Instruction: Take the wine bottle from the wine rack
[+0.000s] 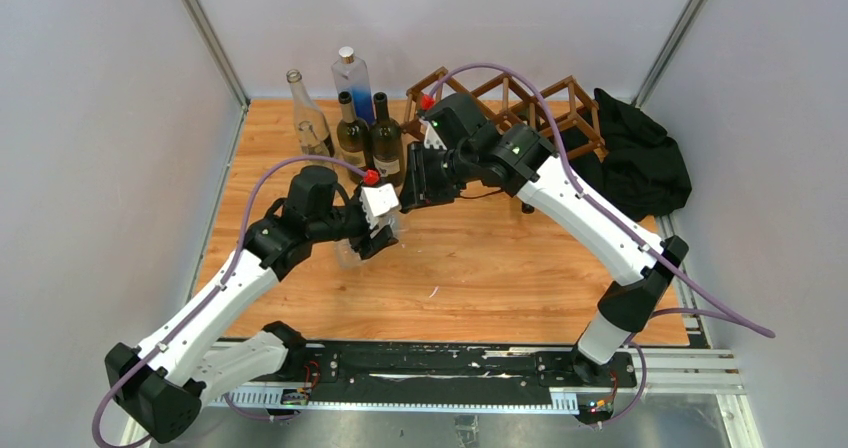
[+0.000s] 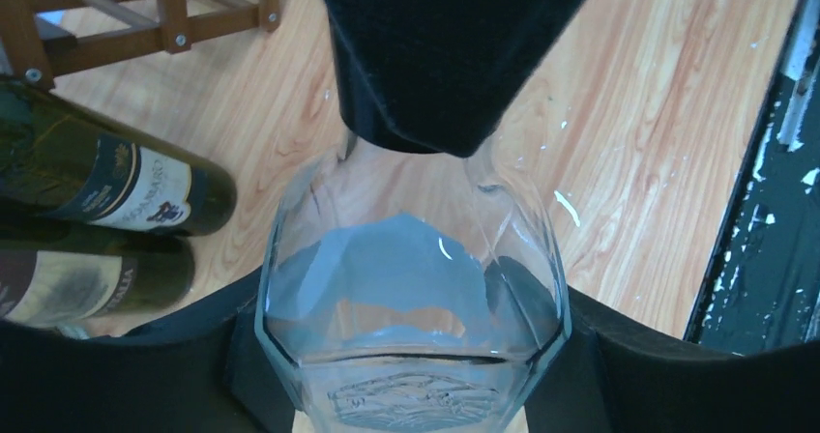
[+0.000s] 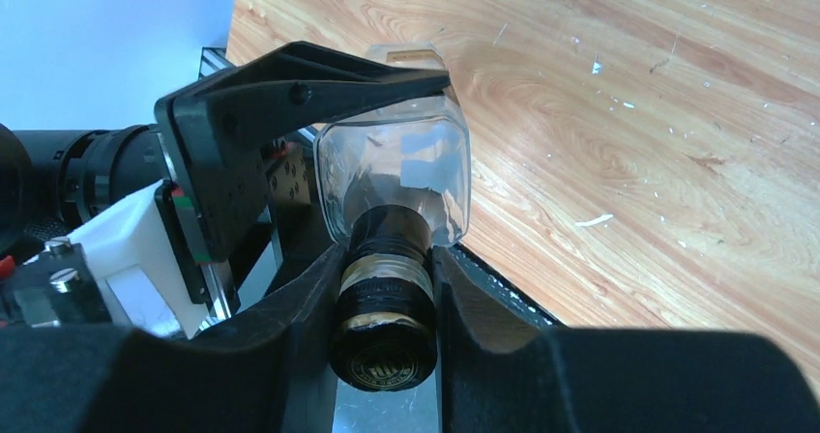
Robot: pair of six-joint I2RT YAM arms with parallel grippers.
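Inspecting the handover point finds the clear, faceted glass wine bottle [image 3: 396, 172] with its dark capped neck off the brown wooden lattice wine rack [image 1: 540, 103] and held between both arms. The right gripper [image 3: 387, 288] is clamped on the capped neck, one finger on each side of it. The left gripper [image 2: 416, 303] has its black fingers against two opposite sides of the glass body, with no gap visible. In the top view the bottle lies near the middle of the light wooden table [image 1: 520, 278], at about 7 o'clock from the rack and apart from it. The rack stands at 12 to 1 o'clock on the table. Two dark green labelled bottles [image 1: 370, 133], an empty clear bottle [image 1: 308, 118] and a clear bottle of blue liquid [image 1: 352, 78] stand upright at 11 o'clock. A black cloth heap [image 1: 640, 158] lies at 2 o'clock, touching the rack's right end. The held bottle is clear of the tabletop.
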